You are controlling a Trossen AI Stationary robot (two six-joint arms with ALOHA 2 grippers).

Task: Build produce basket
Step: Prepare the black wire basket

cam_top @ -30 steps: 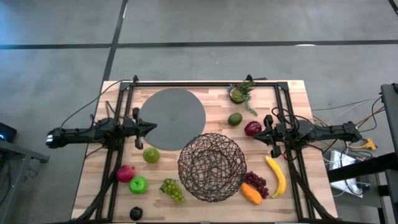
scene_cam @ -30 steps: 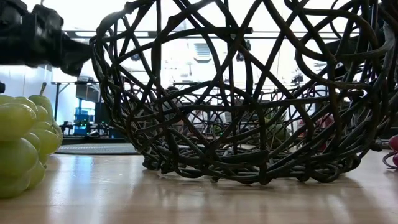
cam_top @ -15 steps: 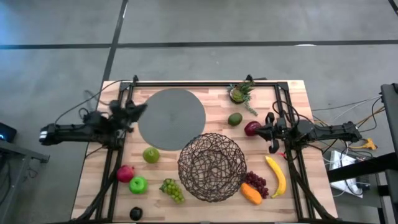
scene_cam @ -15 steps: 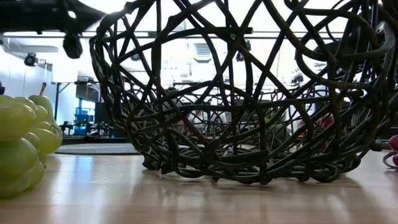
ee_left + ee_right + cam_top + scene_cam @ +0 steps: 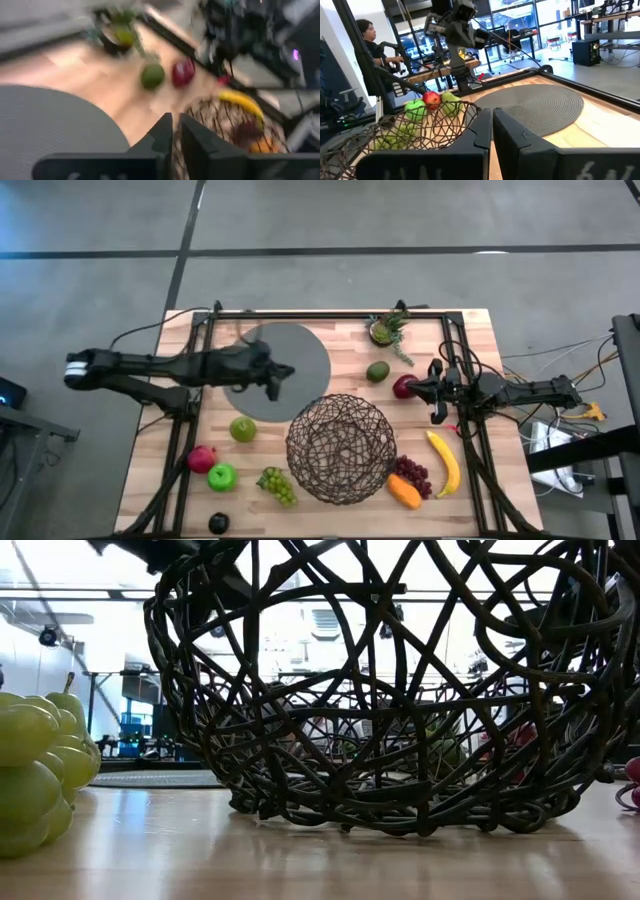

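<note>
The dark wire basket sits at the table's near middle, and fills the low view as basket. Produce lies around it: green apples, a red fruit, green grapes, a dark plum, an avocado, a dark red fruit, a banana, purple grapes and an orange piece. My left gripper, shut, hangs over the grey disc's right part. My right gripper, shut, stands right beside the dark red fruit. My right gripper's tips come level from the table's right side and end at the right side of the dark red fruit. Whether they touch it I cannot tell; the right wrist view does not show the fruit.
A flat grey disc lies far left of the basket. A small spiky plant stands near the far edge. A black frame rims the table. In the right wrist view a person sits beyond the table's left side.
My left arm has swung from the table's left edge toward the right, out over the grey disc, rising a little in the low view. My right gripper has barely moved, still beside the dark red fruit. No fruit has moved.
</note>
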